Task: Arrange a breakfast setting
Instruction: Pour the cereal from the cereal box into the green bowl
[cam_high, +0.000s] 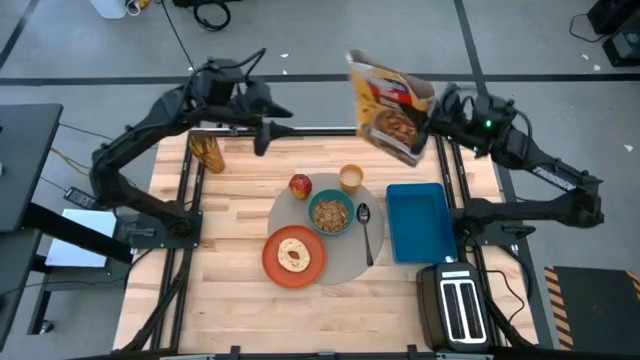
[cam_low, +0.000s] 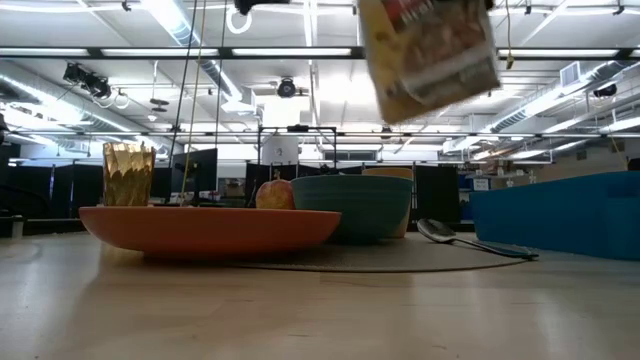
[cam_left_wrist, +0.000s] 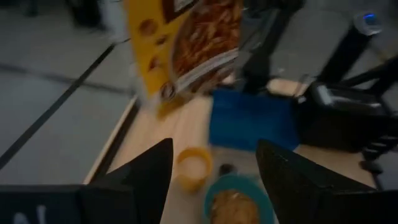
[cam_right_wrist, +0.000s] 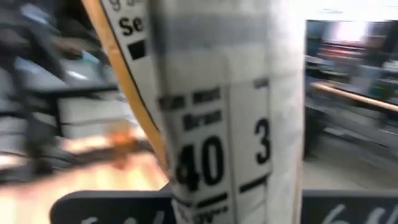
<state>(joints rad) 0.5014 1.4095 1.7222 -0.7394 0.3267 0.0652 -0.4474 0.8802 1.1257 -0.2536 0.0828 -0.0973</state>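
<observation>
A grey placemat (cam_high: 345, 262) lies mid-table. On it are an orange plate (cam_high: 275, 262) with a bagel (cam_high: 295, 254), a teal bowl (cam_high: 331, 213) with cereal in it, a metal spoon (cam_high: 365, 230), a red apple (cam_high: 300, 185) and a yellow cup (cam_high: 350, 178). My right gripper (cam_high: 435, 122) is shut on a yellow cereal box (cam_high: 388, 105), high over the table's far edge, beyond the cup. My left gripper (cam_high: 263, 133) is open and empty over the far edge, left of the box. My right gripper holds the cereal box by the end toward the table's right (cam_high: 424, 125), coming at it from the right. In the right wrist view the box's narrow printed side (cam_right_wrist: 224, 99) stands between the fingers. The box is lifted clear and tilted (cam_low: 430, 50).
A blue tray (cam_high: 420, 222) lies right of the placemat, with a black toaster (cam_high: 460, 300) at the near right corner. An amber glass (cam_high: 208, 150) stands at the far left. Bare wood lies to the left and near side.
</observation>
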